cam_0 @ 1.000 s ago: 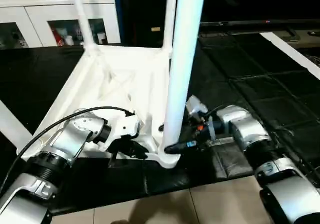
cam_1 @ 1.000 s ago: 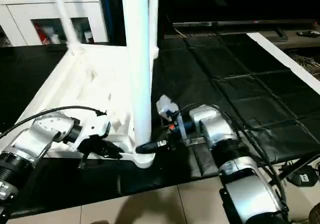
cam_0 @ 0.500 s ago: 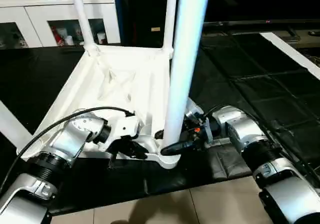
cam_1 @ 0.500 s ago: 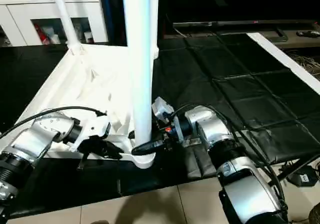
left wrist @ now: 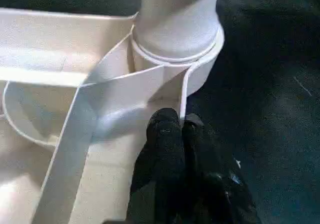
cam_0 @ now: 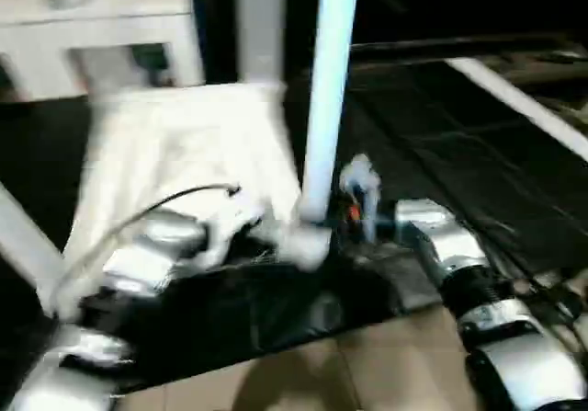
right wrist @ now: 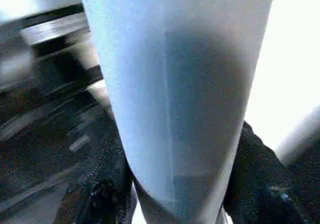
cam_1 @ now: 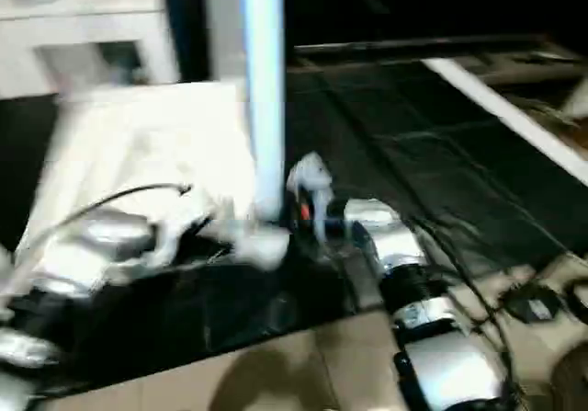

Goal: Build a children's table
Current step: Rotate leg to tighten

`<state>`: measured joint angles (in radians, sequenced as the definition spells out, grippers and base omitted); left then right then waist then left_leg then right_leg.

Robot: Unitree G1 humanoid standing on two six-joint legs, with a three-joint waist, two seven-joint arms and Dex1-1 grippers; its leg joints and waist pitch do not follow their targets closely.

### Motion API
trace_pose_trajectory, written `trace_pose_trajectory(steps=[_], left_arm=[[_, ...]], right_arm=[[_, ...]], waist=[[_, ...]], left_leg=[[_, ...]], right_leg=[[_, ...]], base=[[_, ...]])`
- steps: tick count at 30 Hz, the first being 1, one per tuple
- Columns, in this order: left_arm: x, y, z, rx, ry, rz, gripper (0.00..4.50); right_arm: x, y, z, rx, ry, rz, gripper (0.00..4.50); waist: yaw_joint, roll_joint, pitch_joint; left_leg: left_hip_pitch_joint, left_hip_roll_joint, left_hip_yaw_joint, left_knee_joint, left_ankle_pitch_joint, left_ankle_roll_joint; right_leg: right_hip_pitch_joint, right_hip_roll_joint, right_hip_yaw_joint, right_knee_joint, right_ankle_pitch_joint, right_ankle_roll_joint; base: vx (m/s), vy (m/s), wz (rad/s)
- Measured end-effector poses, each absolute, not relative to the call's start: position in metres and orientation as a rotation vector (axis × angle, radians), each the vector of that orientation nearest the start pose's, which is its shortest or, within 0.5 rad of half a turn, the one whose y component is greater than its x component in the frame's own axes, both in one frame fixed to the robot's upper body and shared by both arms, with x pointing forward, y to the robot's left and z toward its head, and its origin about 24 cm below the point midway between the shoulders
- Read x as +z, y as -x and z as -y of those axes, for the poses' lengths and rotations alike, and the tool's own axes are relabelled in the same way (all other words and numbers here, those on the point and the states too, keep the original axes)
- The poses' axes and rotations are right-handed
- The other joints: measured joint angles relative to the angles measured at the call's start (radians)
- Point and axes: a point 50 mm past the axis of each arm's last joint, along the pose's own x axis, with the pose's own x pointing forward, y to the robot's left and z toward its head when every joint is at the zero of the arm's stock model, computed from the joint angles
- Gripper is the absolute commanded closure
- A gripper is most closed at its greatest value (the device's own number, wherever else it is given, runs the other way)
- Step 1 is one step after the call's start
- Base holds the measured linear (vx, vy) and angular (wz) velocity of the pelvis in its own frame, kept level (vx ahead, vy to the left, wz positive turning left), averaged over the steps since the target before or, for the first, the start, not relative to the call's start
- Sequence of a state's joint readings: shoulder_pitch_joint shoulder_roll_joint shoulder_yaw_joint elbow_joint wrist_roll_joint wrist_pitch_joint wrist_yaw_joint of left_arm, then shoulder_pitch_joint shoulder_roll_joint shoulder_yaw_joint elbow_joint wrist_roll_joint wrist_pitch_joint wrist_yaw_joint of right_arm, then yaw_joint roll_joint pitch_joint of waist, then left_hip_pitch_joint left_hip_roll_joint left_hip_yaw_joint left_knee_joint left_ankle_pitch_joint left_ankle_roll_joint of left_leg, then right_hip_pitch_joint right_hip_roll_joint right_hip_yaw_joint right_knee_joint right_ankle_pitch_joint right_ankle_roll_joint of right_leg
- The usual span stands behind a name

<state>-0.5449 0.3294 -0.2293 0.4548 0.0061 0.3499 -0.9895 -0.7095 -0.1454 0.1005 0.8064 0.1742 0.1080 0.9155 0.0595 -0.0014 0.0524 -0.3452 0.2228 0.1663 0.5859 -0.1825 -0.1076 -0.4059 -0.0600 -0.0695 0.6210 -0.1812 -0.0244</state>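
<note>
White plastic fills the middle of the scene: the children's table top (cam_0: 184, 144) lies upside down on a black mat (cam_0: 441, 154), ribbed underside facing up. In its near corner socket (left wrist: 177, 43) stands a round tapered leg (cam_0: 323, 89), upright and seated inside the socket's ring. Another leg (cam_0: 259, 25) rises at the far corner, and a third (cam_0: 20, 245) slants across the left edge of the head view.

The left gripper (left wrist: 175, 129) has its two black fingers pressed together; their tips touch the thin rib of the table top right below the corner socket, holding it between them.

The right gripper (right wrist: 175, 184) straddles the seated leg low down, a black finger on each side of the tube and both against it, so it is closed around the leg at about half its spread.

Behind the table top stands a white cabinet (cam_0: 92, 39) with glass doors. A long white strip (cam_0: 514, 98) lies diagonally on the mat at the right. Pale floor tiles (cam_0: 367, 374) run along the mat's near edge, between the silver forearms.
</note>
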Motion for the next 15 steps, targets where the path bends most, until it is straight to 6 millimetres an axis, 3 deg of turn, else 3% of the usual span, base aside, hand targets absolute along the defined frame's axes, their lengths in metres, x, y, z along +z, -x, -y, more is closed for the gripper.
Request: trace_pose_trajectory(steps=[4,9,12,15], left_arm=[[0.050,-0.329,-0.109,-0.935,-0.232,-0.485,4.50],[0.052,-0.334,-0.098,-0.887,-0.234,-0.477,4.50],[0.053,-0.335,-0.097,-0.887,-0.236,-0.473,4.50],[0.054,-0.334,-0.097,-0.902,-0.245,-0.471,4.50]], right_arm=[[0.063,-0.360,0.087,0.816,-0.058,-0.253,2.54],[0.065,-0.366,0.086,0.721,-0.030,-0.244,2.54],[0.066,-0.366,0.086,0.720,-0.014,-0.233,1.85],[0.062,-0.364,0.084,0.731,-0.022,-0.245,1.78]], waist=[[-0.007,0.000,0.000],[-0.002,0.000,0.000],[-0.002,0.000,0.000],[-0.001,0.000,0.000]], left_leg=[[0.000,-0.001,0.000,-0.001,0.000,0.000],[-0.002,0.000,0.000,-0.002,0.000,0.000],[-0.003,0.000,0.001,-0.005,-0.001,0.001],[-0.004,0.000,0.001,-0.007,-0.001,0.001]], right_leg=[[0.000,0.000,0.000,0.000,0.000,0.000],[0.000,0.000,0.000,-0.002,0.001,0.000],[0.000,0.000,0.000,-0.005,0.004,-0.005],[-0.002,0.000,0.000,-0.006,0.004,-0.006]], base=[[0.000,0.000,0.00],[0.000,0.000,0.00],[0.000,0.000,0.00],[0.000,0.000,0.00]])
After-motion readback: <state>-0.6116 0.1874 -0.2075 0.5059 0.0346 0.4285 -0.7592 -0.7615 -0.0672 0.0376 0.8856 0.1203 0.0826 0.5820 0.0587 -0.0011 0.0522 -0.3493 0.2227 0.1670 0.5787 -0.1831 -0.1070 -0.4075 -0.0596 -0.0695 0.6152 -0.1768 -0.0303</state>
